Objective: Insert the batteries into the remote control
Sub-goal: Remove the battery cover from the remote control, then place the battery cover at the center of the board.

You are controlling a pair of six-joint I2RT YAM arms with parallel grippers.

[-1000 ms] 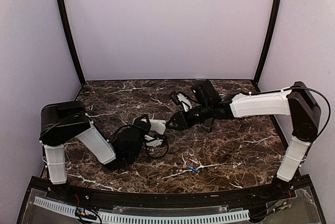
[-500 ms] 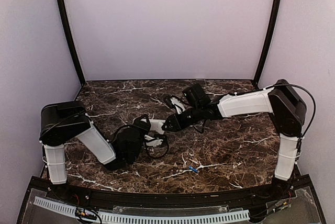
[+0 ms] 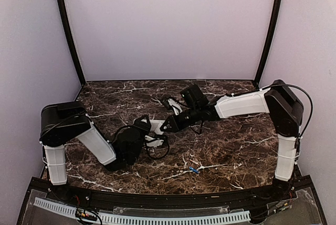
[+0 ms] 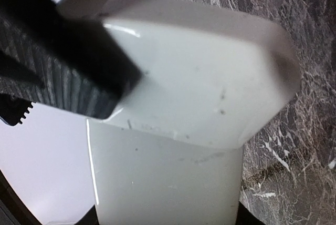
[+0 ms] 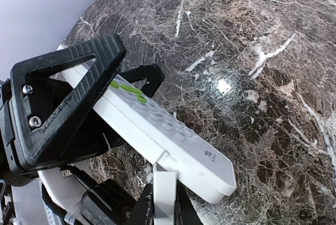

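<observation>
White remote control (image 5: 181,149) half behind left gripper (image 3: 151,132)

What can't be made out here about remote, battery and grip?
- Battery bay of the flat white plastic remote control: in no view; left wrist shows only plain casing beside its black finger.
- Right gripper: straddles the remote in right wrist view; clamped or not, unclear.
- Tiny blue cylindrical battery: too small in top view to read its ends.
</observation>
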